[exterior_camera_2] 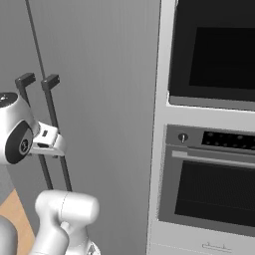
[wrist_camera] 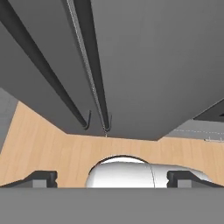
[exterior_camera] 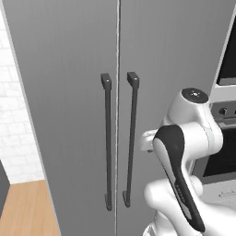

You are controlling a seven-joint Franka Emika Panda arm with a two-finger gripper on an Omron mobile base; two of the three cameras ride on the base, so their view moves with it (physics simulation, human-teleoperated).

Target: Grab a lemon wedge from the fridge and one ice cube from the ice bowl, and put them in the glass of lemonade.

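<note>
**Gripper before closed fridge**

Gripper (wrist_camera: 112, 178), nearest the hand camera: jaws wide apart, empty. Fridge (wrist_camera: 144, 65): doors shut, well apart from the jaws toward 12 o'clock; twin bar handles (exterior_camera: 119, 138) at 11 o'clock. Oven (exterior_camera_2: 214, 189) at fridge's 3 o'clock.

Shut fridge (exterior_camera: 69, 115), 2 handles (exterior_camera: 108, 138)

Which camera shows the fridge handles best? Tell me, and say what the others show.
The left base view: both fridge handles show full length, either side of the seam between the shut doors. The right base view shows them at its left edge, partly behind the arm. The hand view shows them slanting, with their lower ends above the wooden floor.
</note>
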